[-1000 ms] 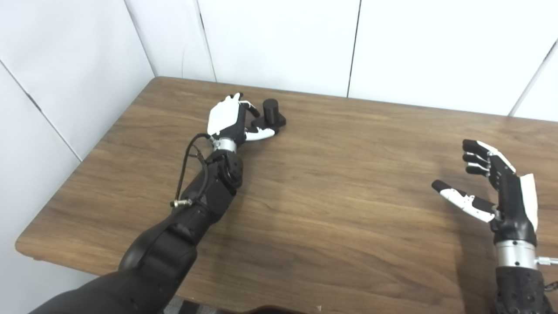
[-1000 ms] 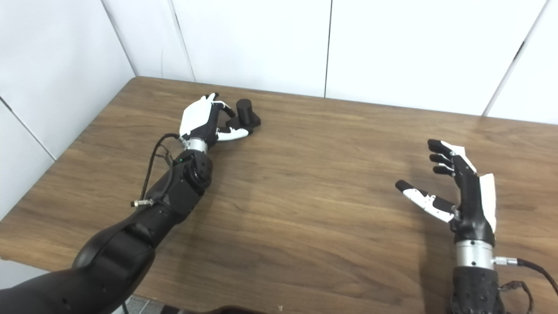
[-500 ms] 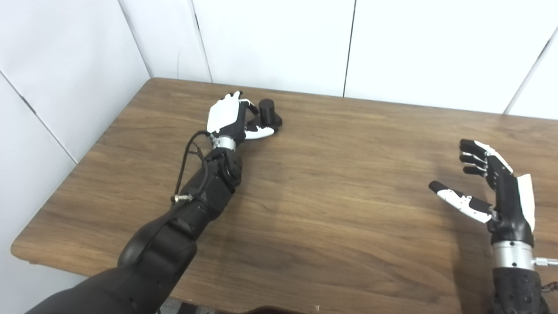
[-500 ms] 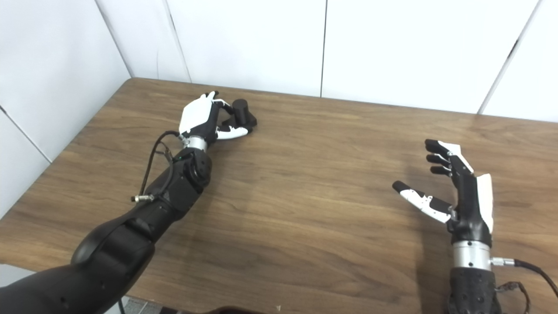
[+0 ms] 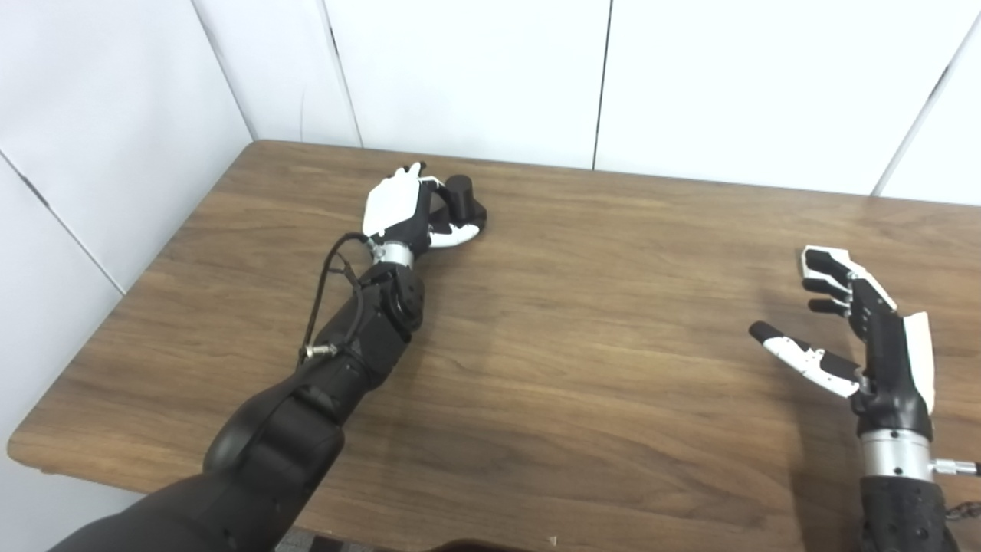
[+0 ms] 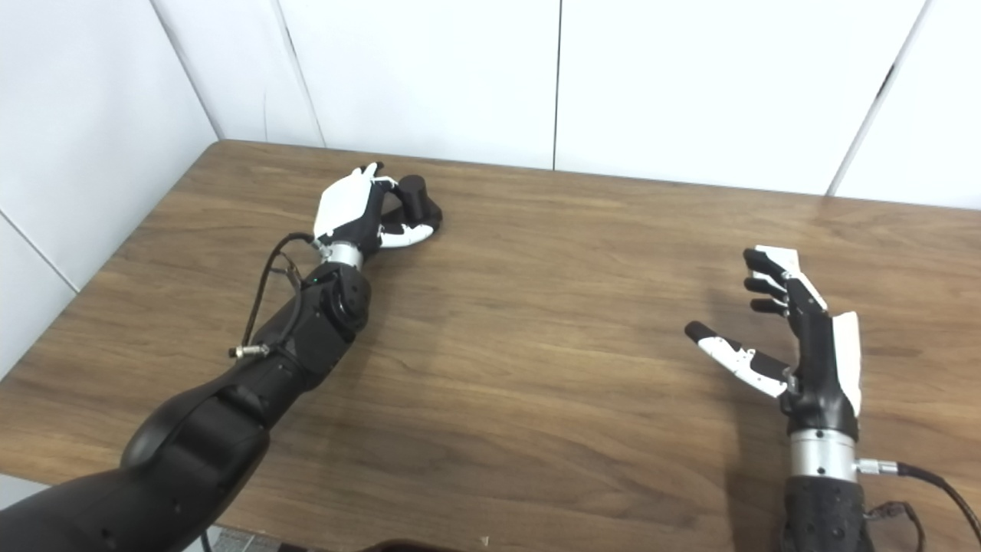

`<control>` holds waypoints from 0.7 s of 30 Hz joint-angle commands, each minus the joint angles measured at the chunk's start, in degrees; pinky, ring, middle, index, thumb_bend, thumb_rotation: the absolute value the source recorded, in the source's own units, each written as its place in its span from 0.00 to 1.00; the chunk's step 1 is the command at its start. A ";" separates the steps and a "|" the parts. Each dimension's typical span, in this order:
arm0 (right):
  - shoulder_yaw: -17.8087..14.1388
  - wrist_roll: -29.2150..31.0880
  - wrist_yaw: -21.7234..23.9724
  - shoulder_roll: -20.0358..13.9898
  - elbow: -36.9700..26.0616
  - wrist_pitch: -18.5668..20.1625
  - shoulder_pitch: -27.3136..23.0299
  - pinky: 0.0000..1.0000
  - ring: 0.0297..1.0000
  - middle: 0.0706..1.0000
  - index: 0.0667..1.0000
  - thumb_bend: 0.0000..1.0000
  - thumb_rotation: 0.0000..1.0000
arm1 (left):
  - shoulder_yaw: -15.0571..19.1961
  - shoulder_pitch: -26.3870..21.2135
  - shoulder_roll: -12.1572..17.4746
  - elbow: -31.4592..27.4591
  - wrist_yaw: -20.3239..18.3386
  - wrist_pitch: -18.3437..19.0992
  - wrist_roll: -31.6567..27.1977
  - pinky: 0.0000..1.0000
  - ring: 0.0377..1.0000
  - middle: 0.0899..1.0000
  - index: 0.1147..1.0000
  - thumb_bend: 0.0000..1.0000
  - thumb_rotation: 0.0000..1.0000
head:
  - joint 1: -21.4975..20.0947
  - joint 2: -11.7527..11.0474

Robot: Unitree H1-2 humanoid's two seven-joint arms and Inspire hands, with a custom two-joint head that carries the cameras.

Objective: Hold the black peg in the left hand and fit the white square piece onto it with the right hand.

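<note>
The black peg (image 5: pixel 460 193), a short cylinder on a square base, stands on the wooden table (image 5: pixel 582 322) near the back edge, just left of centre. My left hand (image 5: pixel 404 208) is cupped around it: the fingers touch the cylinder's left side and the thumb lies across the front of the base. The peg rests on the table. My right hand (image 5: pixel 858 330) is open and empty, held above the table at the right, palm facing left. A white square piece shows partly behind the right hand's fingertips in both views.
White wall panels (image 5: pixel 475 69) close off the table at the back and on the left. The table's near edge (image 5: pixel 475 529) runs along the bottom. A cable loops off my left forearm (image 5: pixel 326 291).
The camera has panned a little to the right. My left hand has moved slightly right, closer to the peg. The right hand's fingers have curled slightly.
</note>
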 commanded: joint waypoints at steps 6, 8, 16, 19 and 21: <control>-0.52 -0.77 -0.87 0.89 -0.66 0.30 1.01 0.65 0.72 0.77 0.75 0.72 0.24 | -0.29 -2.23 -0.23 0.59 -0.82 -1.23 -0.50 1.00 1.00 0.95 0.47 0.85 0.33 | 0.04 0.15; -0.61 -0.84 -0.82 0.90 -0.72 0.41 1.06 0.65 0.72 0.77 0.75 0.72 0.24 | -0.15 -2.30 -0.22 0.91 -0.81 -1.54 -0.71 1.00 1.00 0.94 0.45 0.83 0.32 | 0.22 0.18; -0.70 -1.01 -0.84 0.47 -0.30 -0.21 0.95 0.65 0.73 0.77 0.74 0.71 0.25 | -0.41 -2.53 -0.09 1.25 -0.99 -1.34 -1.38 1.00 1.00 0.93 0.42 0.52 0.09 | 0.28 0.23; -0.89 -0.55 -0.72 0.41 -0.27 -0.30 0.88 0.67 0.74 0.77 0.75 0.71 0.25 | -0.56 -2.58 -0.04 1.33 -1.08 -1.45 -1.42 1.00 1.00 0.93 0.42 0.52 0.08 | 0.19 0.26; -0.95 -0.55 -0.77 0.23 -0.13 -0.54 0.77 0.67 0.74 0.77 0.75 0.71 0.25 | -0.74 -2.68 -0.01 1.52 -0.88 -1.52 -1.26 1.00 1.00 0.92 0.42 0.52 0.08 | 0.22 0.25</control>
